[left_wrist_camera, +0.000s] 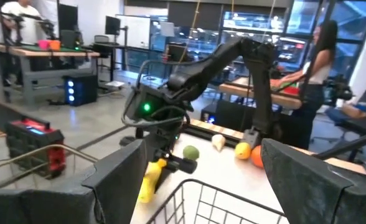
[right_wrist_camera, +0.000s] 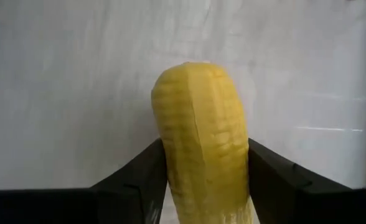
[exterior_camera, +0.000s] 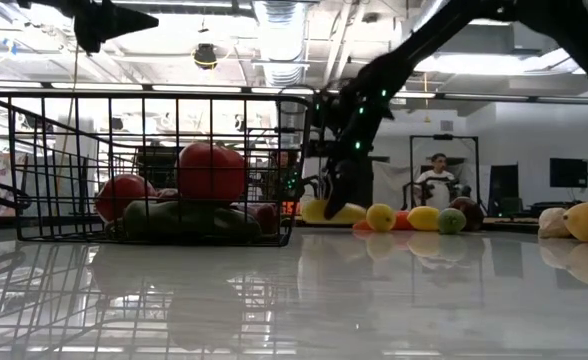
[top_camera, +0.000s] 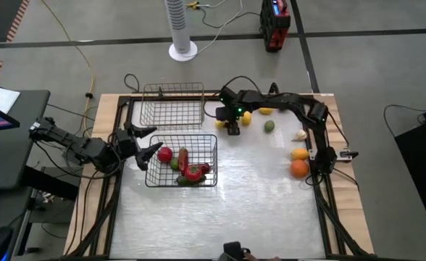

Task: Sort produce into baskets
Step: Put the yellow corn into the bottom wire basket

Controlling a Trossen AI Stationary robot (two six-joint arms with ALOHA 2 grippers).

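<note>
Right tool clamped on the corn, ready to carry it to a basket

The right tool [top_camera: 232,125] gripped the yellow corn [right_wrist_camera: 201,143] at the far middle of the bench [top_camera: 256,210], its arm folded back leftward. Next it likely needed lifting toward the dark basket just left. The left tool [top_camera: 146,143], fingers apart, hovered at the dark basket [top_camera: 182,180] holding red and green produce.

corn [right_wrist_camera: 201,143] base cut off, pincer-hidden

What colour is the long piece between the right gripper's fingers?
Yellow, with ribbed rows like corn; the right wrist view shows it best, held by the right gripper.
</note>
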